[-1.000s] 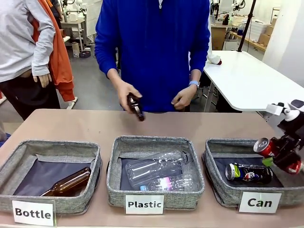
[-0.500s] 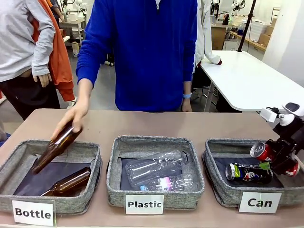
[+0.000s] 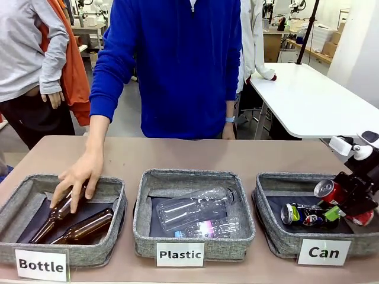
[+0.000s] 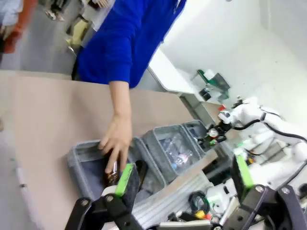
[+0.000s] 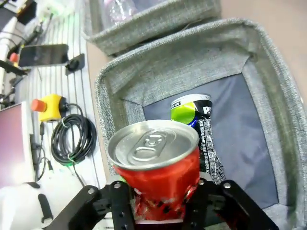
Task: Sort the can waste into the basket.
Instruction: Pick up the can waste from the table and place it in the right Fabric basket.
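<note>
Red creased metal can (image 3: 330,191) sits between the fingers of our right hand (image 3: 346,208), low over the grey woven basket labelled "Can" (image 3: 273,239); from the frames we cannot tell whether the fingers pinch it or have parted. Dark blue and silver can (image 3: 308,215) lies on the basket's dark lining. Our left hand (image 4: 184,178) is spread wide, holding nothing. A person's hand (image 3: 77,177) rests on a brown glass bottle (image 3: 53,218).

The "Can" basket (image 3: 273,237) has free dark lining beside the blue can (image 3: 308,215). The person's hand (image 3: 76,179) blocks the "Bottle" basket (image 3: 89,254); the table (image 3: 195,155) behind stays free.
</note>
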